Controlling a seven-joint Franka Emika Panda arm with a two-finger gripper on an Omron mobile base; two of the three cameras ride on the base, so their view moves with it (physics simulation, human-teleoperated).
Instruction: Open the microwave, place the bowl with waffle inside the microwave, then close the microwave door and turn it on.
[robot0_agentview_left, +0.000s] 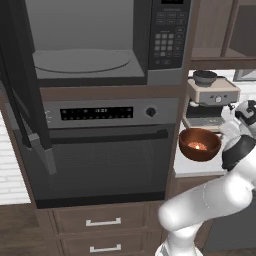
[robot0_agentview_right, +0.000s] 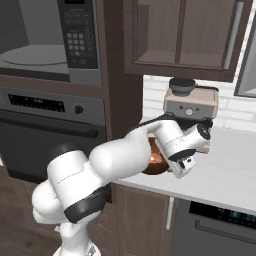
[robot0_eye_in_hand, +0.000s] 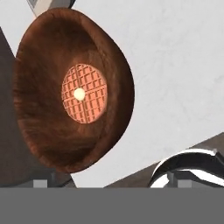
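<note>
A dark-wood kitchen wall with built-in appliances, and a pale surface (robot0_agentview_left: 192, 166) running off to the right of it. Far left, the microwave door (robot0_agentview_left: 22, 95) hangs swung wide open, and beside it the microwave (robot0_agentview_left: 107, 42) shows its pale cavity and bare turntable. Below sits the oven (robot0_agentview_left: 102, 150) with its long bar handle. Moving right, the bowl (robot0_agentview_left: 199, 144) rests on the surface near its left edge, in front of the coffee machine (robot0_agentview_left: 212, 100), with the waffle (robot0_eye_in_hand: 83, 93) lying flat in the bottom. Right again, the gripper (robot0_agentview_right: 184, 165) hovers just beside the bowl, jaws spread wide, nothing between them. Now the handling: that bowl looks like stiff wood, fairly light, glossy inside, so possibly slick. The rim looks like the place to pinch, one jaw inside, one outside. Keep it level, I'd say, or the loose little waffle may slide.
</note>
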